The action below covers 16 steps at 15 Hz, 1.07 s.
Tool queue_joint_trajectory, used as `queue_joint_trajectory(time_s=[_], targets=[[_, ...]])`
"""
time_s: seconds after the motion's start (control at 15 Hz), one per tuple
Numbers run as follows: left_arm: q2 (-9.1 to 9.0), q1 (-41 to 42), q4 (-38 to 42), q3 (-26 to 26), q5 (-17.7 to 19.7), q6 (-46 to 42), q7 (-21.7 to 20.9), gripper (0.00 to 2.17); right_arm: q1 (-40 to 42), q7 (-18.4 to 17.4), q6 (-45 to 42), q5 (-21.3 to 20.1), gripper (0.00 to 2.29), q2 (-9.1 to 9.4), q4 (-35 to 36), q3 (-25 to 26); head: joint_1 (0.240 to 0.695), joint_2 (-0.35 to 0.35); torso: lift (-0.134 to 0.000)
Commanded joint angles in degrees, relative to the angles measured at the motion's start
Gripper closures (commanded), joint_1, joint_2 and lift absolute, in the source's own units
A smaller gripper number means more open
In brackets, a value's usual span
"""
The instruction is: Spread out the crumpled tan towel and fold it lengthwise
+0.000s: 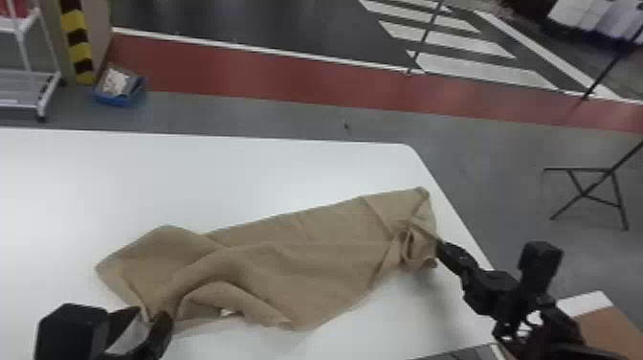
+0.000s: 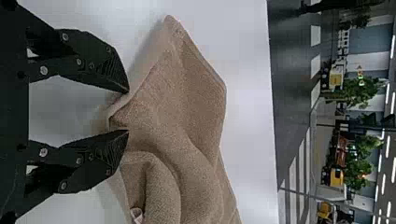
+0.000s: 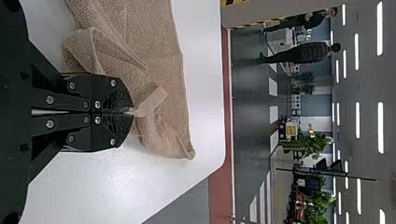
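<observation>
The tan towel (image 1: 296, 253) lies crumpled and slanting across the white table, its right end bunched up. My left gripper (image 1: 148, 318) is at the towel's near left edge, fingers apart. In the left wrist view the open left gripper (image 2: 128, 111) has a folded edge of the towel (image 2: 173, 107) between and just beyond its fingertips. At the bunched right end is my right gripper (image 1: 440, 246). The right wrist view has the right gripper (image 3: 133, 112) closed on a small pinch of the towel (image 3: 163, 60), beside a loose folded flap.
The white table (image 1: 191, 172) has its right edge close beside the towel's bunched end. A brown and white surface (image 1: 607, 320) is at the lower right, by the right arm. A folding stand (image 1: 593, 191) is on the floor beyond.
</observation>
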<state>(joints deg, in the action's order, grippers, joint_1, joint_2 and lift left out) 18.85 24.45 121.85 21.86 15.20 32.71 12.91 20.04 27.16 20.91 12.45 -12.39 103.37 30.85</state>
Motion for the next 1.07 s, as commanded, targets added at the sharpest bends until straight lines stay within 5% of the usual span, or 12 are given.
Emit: queue_joint_trajectory(time_s=[0.0,0.07,0.13,0.8,1.0], targets=[[-0.04,-0.5,-0.8,0.3,-0.5,0.1,0.0,0.86,0.0,0.0,0.0,0.1,1.41,0.09,0.0,0.0,0.695,-0.350,-0.124],[-0.22,-1.0,-1.1,0.3,-0.5,0.1,0.2,1.19,0.1,0.0,-0.2,0.2,1.41,0.00,0.0,0.0,0.695,-0.350,-0.124],[-0.22,-1.2,-1.2,0.2,-0.5,0.1,0.2,1.26,0.1,0.0,-0.2,0.2,1.41,0.00,0.1,0.0,0.695,-0.350,-0.124],[-2.15,-13.0,-6.2,-8.9,0.4,-0.8,-0.3,1.26,-0.4,-0.6,0.0,0.6,1.41,3.07,4.6,-3.3,0.695,-0.350,-0.124],[-3.29,-17.6,-13.3,-8.0,-0.2,-4.5,-0.1,1.14,-1.3,-2.3,-0.2,-0.2,1.41,4.39,4.9,-6.1,0.695,-0.285,-0.124]])
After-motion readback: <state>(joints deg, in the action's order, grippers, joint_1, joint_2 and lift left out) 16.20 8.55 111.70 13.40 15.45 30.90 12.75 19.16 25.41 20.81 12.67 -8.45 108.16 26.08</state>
